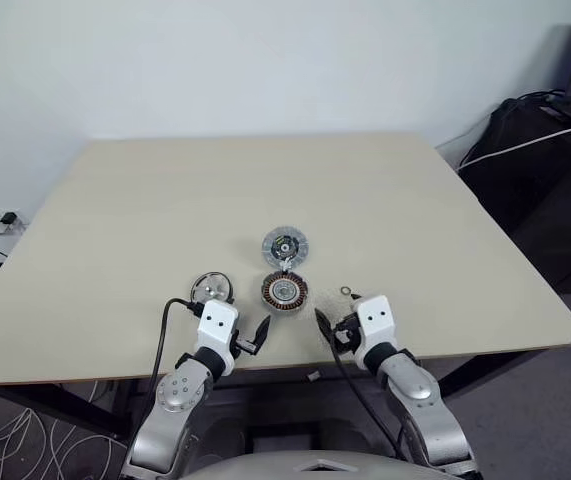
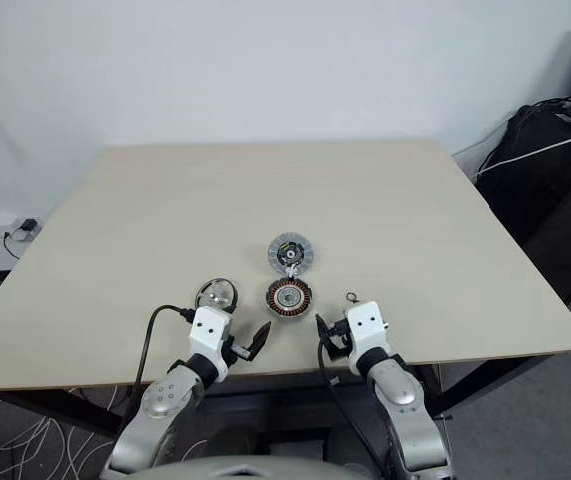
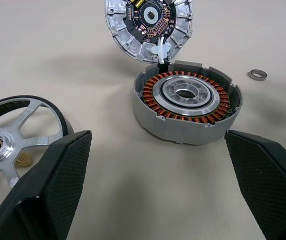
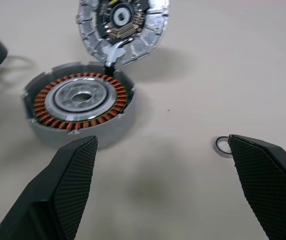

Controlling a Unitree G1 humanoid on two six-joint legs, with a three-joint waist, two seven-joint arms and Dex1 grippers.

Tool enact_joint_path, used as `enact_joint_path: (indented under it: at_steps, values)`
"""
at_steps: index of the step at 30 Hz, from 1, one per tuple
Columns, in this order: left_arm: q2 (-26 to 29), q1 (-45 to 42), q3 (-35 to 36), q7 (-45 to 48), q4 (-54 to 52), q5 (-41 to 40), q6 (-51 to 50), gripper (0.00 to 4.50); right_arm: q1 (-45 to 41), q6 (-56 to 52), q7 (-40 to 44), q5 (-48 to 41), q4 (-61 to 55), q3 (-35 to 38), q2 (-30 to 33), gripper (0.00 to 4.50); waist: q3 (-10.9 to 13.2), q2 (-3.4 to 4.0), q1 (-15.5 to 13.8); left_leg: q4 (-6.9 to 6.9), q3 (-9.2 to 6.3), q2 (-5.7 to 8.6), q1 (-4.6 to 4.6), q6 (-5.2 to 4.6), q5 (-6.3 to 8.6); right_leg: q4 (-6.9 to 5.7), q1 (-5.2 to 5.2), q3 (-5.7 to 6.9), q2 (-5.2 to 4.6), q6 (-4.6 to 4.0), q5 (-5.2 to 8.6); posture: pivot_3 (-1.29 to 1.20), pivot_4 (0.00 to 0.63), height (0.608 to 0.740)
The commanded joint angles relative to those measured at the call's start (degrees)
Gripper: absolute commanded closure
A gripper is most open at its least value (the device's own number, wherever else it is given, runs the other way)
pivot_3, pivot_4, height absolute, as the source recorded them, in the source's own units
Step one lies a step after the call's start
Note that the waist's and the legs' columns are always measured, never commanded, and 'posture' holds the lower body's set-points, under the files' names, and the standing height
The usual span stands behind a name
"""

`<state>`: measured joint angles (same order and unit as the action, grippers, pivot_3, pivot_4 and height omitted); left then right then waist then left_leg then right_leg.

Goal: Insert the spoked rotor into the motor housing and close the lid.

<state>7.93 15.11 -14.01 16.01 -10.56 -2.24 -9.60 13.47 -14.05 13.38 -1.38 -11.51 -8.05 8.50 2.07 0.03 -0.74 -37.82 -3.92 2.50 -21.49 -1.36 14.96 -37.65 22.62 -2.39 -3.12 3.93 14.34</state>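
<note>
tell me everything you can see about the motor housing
The round, shallow, silver-grey metal motor housing lies flat and open on the beige table, a ring of copper-brown windings circling a shiny silver hub with a central hole. Its rim is notched. White and dark wires at its far edge run to the silver-grey ribbed lid, which lies beside it with its circuit face up. Nothing sits inside it, and neither gripper touches it.

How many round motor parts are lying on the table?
4. The spoked rotor lies nearest the left gripper, the motor housing centre, the lid just behind it, a small metal ring by the right gripper.
</note>
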Motion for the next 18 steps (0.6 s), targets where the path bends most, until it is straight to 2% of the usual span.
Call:
enact_joint_path:
  at_steps: [1, 10, 18]
  values:
    - [-0.12, -0.85, 0.03, -0.17, -1.89, 0.27, 1.11, 0.00, -2.52, -3.05, -2.41, -0.37, -1.16, 1.85, -1.20, 0.01, 0.00, 0.00, 0.02, 0.00, 0.00, 0.00, 0.00, 0.00, 0.00, 0.00, 0.00, 0.00, 0.00, 0.00, 0.00, 0.00, 0.000, 0.740]
    - [-0.19, -1.25, 0.00, -0.22, -1.53, 0.35, 1.25, 0.00, -9.56, -9.71, -5.73, -0.74, 3.45, 5.07, -2.59, 0.01, -0.02, 0.04, 0.03, 0.00, 0.00, 0.01, 0.00, -0.01, 0.00, -0.01, 0.00, 0.00, 0.01, -0.01, -0.01, 0.00, 0.000, 0.740]
    - [-0.16, -1.20, -0.11, -0.38, -1.65, 0.52, 1.37, 0.00, -15.67, -10.07, -7.53, -0.63, 11.67, 6.63, -3.29, 0.01, -0.05, 0.08, 0.16, 0.01, 0.02, 0.02, 0.01, -0.02, -0.01, -0.02, -0.02, -0.01, 0.03, -0.03, -0.01, 0.00, 0.000, 0.740]
